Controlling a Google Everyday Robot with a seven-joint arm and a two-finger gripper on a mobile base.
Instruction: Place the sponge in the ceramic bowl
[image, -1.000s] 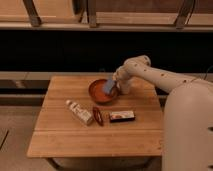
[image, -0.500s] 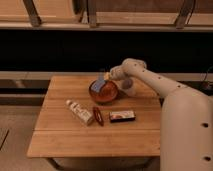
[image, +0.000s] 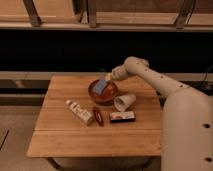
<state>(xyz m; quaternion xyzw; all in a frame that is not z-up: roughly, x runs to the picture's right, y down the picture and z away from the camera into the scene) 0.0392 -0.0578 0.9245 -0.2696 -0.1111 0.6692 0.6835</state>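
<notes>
The orange-red ceramic bowl (image: 95, 95) stands on the wooden table (image: 65, 140), toward its back middle. The light-blue sponge (image: 101, 85) is at the bowl. My gripper (image: 108, 77) hovers just above the bowl's back right rim, right at the sponge's upper edge. Whether it touches the sponge cannot be made out. The pale arm (image: 150, 75) reaches in from the right.
A pale cup (image: 124, 102) lies on its side just right of the bowl. In front of them are a white bottle (image: 80, 112), a small red item (image: 98, 116) and a flat dark box (image: 122, 117). A dark shelf runs behind the table.
The gripper has drawn back from low over the bowl's right side to its back rim. The sponge is still at the bowl.
</notes>
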